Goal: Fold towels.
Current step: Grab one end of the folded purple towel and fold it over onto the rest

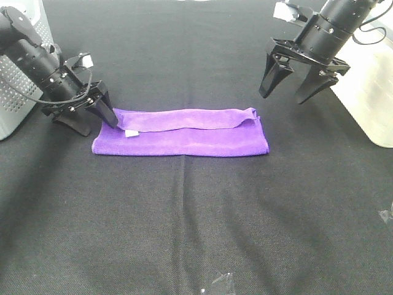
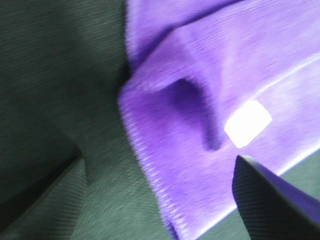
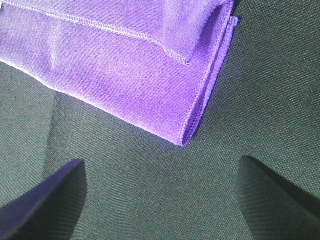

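Since the folded towel (image 1: 184, 138) lies centre-frame on the table (image 1: 184, 233) in the high view, my left hand (image 1: 97, 121) sits at its left end, presumably for the next fold. Left wrist: spread, gripping nothing, tag (image 2: 248, 124) close. Right wrist: right hand (image 3: 160, 167) spread, empty, near towel's end.

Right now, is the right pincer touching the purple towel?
Apart. In the right wrist view, bare black table cloth lies between the open right pincer and the towel.
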Controlling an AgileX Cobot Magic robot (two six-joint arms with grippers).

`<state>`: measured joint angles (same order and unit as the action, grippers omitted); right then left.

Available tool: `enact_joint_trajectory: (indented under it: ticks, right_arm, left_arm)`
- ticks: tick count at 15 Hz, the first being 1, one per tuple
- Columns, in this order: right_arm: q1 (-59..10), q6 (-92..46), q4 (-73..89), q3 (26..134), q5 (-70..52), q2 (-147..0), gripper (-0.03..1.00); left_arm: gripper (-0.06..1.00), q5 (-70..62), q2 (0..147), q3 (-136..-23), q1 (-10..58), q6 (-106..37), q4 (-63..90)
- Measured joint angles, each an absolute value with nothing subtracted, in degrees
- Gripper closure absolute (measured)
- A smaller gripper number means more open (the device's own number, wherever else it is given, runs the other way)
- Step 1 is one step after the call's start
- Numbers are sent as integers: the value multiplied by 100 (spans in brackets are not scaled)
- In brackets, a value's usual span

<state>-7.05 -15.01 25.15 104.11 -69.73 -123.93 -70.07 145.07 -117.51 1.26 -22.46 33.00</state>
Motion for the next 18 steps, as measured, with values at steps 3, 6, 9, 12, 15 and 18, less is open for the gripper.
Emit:
enact_joint_trajectory:
  ticks: [3, 6, 9, 12, 15, 18]
  right_arm:
    - [-705, -1501, 2515, 10411, -6973, -12393, 18]
    - [-705, -1501, 2515, 10411, -6973, -12393, 18]
    - [-705, -1501, 2515, 10411, -6973, -12393, 18]
    - [-705, -1501, 2515, 10411, -6973, -12393, 18]
    - [-705, -1501, 2515, 10411, -6973, -12393, 18]
    - [-705, -1484, 2515, 10411, -6973, -12393, 18]
  left_arm:
    - [19, -7013, 14519, -11763, 206, -2246, 3329]
    - [21, -7007, 14610, -11797, 567, -2240, 3369]
    - [23, -7007, 14656, -11826, 859, -2229, 3507]
    - [40, -6996, 14714, -11826, 888, -2200, 3592]
    - [73, -6990, 14771, -11826, 888, -2217, 3581]
    - [89, -6990, 14799, -11826, 894, -2309, 3564]
